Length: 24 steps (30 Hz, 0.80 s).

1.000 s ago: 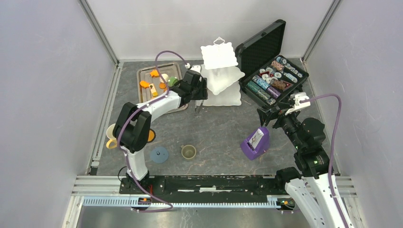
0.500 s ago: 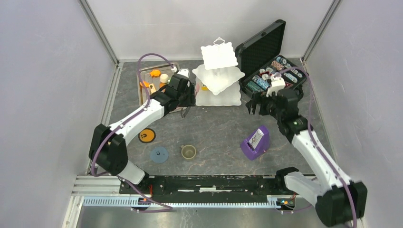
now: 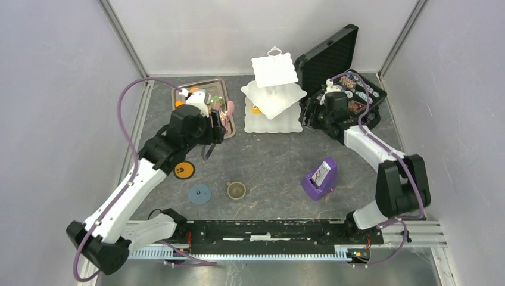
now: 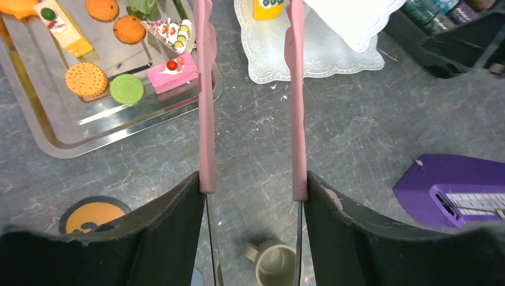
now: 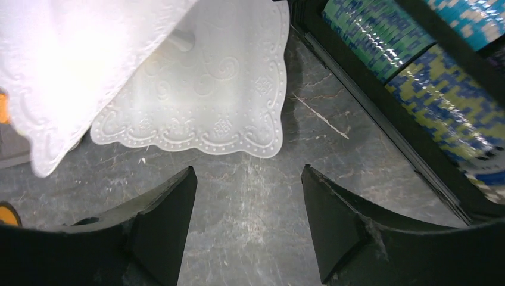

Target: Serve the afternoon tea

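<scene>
The white three-tier stand (image 3: pixel 273 98) stands at the back centre, with a small orange pastry (image 3: pixel 256 109) on its bottom tier. A metal tray (image 3: pixel 221 128) to its left holds pink (image 4: pixel 172 74), green (image 4: pixel 127 88) and orange (image 4: pixel 86 79) pastries. My left gripper (image 3: pixel 213 128) holds pink-tipped tongs (image 4: pixel 206 95). The tong arms stand apart with nothing between them, above the floor between tray and stand. My right gripper (image 3: pixel 311 116) is open and empty by the stand's right front corner (image 5: pixel 238 137). An olive cup (image 3: pixel 236 190) sits in front.
The open black case of poker chips (image 3: pixel 345 89) lies right behind my right gripper. A purple card holder (image 3: pixel 320 177) stands at front right. An orange coaster (image 3: pixel 184 170) and a blue coaster (image 3: pixel 199 193) lie at front left. Frame walls enclose the table.
My left arm has drawn back from the stand toward the front left, tongs still in its grip. My right arm has swung in to the stand's right corner, its jaws narrowing.
</scene>
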Each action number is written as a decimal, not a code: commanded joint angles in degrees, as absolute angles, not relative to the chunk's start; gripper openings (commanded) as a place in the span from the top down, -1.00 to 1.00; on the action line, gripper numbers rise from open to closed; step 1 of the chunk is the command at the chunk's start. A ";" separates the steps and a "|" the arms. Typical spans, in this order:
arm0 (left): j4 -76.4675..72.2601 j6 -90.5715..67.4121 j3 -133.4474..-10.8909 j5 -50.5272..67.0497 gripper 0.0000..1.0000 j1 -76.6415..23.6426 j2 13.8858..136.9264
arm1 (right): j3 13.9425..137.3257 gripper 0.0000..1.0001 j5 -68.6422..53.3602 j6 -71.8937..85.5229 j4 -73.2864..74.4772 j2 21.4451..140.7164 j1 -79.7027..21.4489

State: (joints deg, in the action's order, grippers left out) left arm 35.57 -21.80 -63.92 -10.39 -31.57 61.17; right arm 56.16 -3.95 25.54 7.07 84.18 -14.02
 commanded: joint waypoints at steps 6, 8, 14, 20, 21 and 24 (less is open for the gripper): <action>38.59 -17.23 -64.51 -5.95 -0.34 -31.38 52.69 | 64.03 -0.25 -3.01 30.93 2.80 98.33 -14.05; 39.01 -17.71 -64.35 -3.99 -0.34 -31.38 51.97 | 64.79 -0.20 -2.58 31.22 3.15 100.38 -13.99; 39.73 -17.00 -64.07 -3.10 -0.34 -31.38 50.89 | 65.23 0.06 -2.54 32.30 1.85 103.76 -14.15; 38.24 -16.43 -64.03 -2.39 -0.35 -31.38 51.48 | 65.57 0.15 -1.26 30.39 1.50 106.02 -14.16; 38.23 -16.49 -64.36 -2.17 -0.35 -31.38 51.65 | 65.58 0.20 -1.48 30.32 0.88 106.43 -14.25; 38.65 -16.50 -65.60 -1.58 -0.35 -31.38 51.64 | 66.45 0.33 -1.89 29.58 0.44 107.93 -14.56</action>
